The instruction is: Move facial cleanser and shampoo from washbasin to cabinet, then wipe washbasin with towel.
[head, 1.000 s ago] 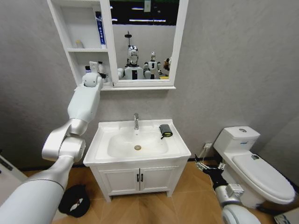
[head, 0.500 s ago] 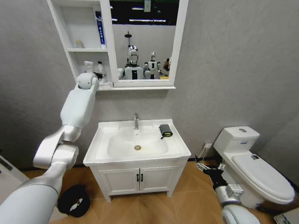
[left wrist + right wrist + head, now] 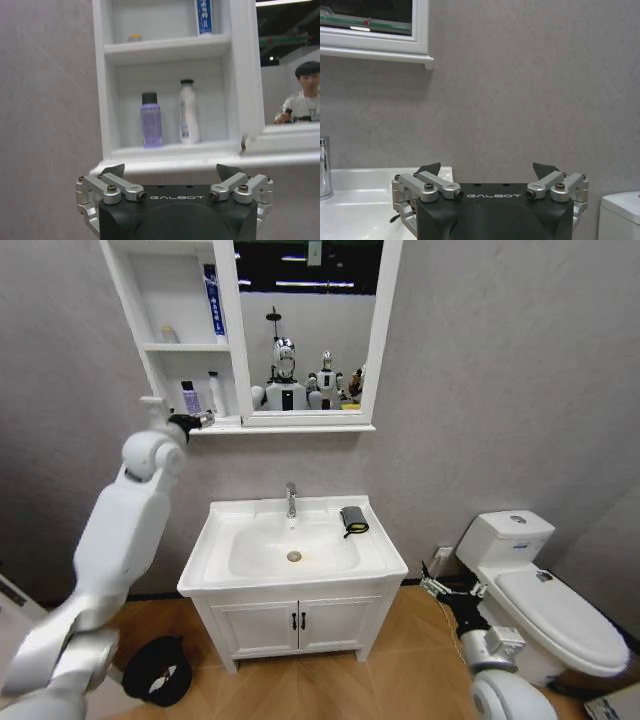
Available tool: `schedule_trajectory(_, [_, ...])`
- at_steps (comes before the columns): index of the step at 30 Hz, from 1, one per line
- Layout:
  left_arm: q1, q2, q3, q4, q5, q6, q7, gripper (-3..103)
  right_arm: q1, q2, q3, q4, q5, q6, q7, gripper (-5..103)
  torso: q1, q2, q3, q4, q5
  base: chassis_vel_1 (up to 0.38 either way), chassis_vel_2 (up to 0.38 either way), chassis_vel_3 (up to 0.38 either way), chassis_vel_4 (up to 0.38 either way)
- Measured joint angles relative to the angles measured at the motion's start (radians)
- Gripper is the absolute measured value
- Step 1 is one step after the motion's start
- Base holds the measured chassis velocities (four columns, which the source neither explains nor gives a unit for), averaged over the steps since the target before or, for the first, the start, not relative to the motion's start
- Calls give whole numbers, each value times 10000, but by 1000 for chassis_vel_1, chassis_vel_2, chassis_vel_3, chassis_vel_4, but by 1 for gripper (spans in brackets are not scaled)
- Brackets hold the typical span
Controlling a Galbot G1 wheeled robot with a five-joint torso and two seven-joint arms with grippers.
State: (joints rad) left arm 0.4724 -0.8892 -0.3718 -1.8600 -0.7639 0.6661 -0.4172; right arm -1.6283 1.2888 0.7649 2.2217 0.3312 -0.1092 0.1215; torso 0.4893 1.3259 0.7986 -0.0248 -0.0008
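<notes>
Your two bottles are already in the cabinet (image 3: 128, 300): the purple bottle (image 3: 151, 119) and the white bottle (image 3: 188, 111) stand upright side by side in its lowest compartment, purple at 9 o'clock of white, near each other but not touching. So the moving step looks finished, and you are at the turn toward wiping.

Your left gripper (image 3: 171, 172) hangs just outside that compartment, at 6 o'clock below the shelf's front lip, fingers spread wide and holding nothing. In the head view it (image 3: 198, 420) sits at the shelf's lower front edge.

The towel (image 3: 353, 519) lies folded on the washbasin (image 3: 225, 575) rim, at 3 o'clock of the tap (image 3: 291, 498), untouched. The bowl itself holds nothing.

Your right gripper (image 3: 489, 172) is low, beside the vanity's right side, near the toilet (image 3: 545, 590), fingers wide and empty, facing the wall above the sink's corner.

I'd judge the next move calls for a top-down pinch on the towel. The right arm is nearer to it. Come in clear of the tap, and grip the fold so the cloth doesn't slide off the rim.
</notes>
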Motion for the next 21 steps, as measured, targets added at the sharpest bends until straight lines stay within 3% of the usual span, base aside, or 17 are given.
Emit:
schedule_trajectory(1, [0, 0, 0, 0, 0, 0, 0, 100, 0, 0, 0, 0, 0, 0, 0, 100, 0, 0, 0, 0, 0, 0, 0, 0, 0])
schedule_trajectory(3, [2626, 89, -1222, -1493, 360, -315, 234, 100, 531, -373, -195, 120, 667, -567, 182, 100, 0, 0, -1, -9, 12, 0, 0, 0, 0])
schedule_trajectory(6, [3391, -13, -1514, -1807, 652, -415, 424, 100, 709, -565, -203, 159, 845, -742, 266, 100, 0, 0, 0, -7, 8, 0, 0, 0, 0])
schedule_trajectory(8, [5427, -766, -2148, -2562, 1586, -870, 868, 100, 1207, -1552, 42, 296, 1431, -1444, 714, 100, 0, -1, 0, -2, 8, 0, 0, 0, 0])
schedule_trajectory(12, [6127, -1168, -2368, -2736, 2302, -1235, 1341, 100, 1506, -2191, 168, 417, 1975, -2002, 1179, 100, 0, 0, 0, -12, 7, 0, 0, 0, 0])
schedule_trajectory(14, [6934, -1587, -2771, -2748, 3100, -1737, 2089, 100, 1957, -2831, 200, 491, 2664, -2731, 1623, 100, 1, 0, 0, -8, 10, 0, 0, 0, 0])
schedule_trajectory(17, [7317, -1764, -2997, -2736, 3243, -1868, 2283, 100, 2104, -3049, 197, 481, 2888, -2935, 1633, 100, 1, -1, 0, -8, 12, 0, 0, 0, 0])
schedule_trajectory(20, [7961, -1956, -3372, -2475, 3504, -2794, 3136, 100, 2285, -3277, 140, 251, 3441, -3194, 1543, 100, 2, -1, 1, -7, 9, 0, 0, 0, 0])
schedule_trajectory(21, [7961, -1956, -3372, -2475, 3504, -2794, 3136, 100, 2285, -3277, 140, 251, 3441, -3194, 1543, 100, 2, -1, 1, -7, 9, 0, 0, 0, 0])
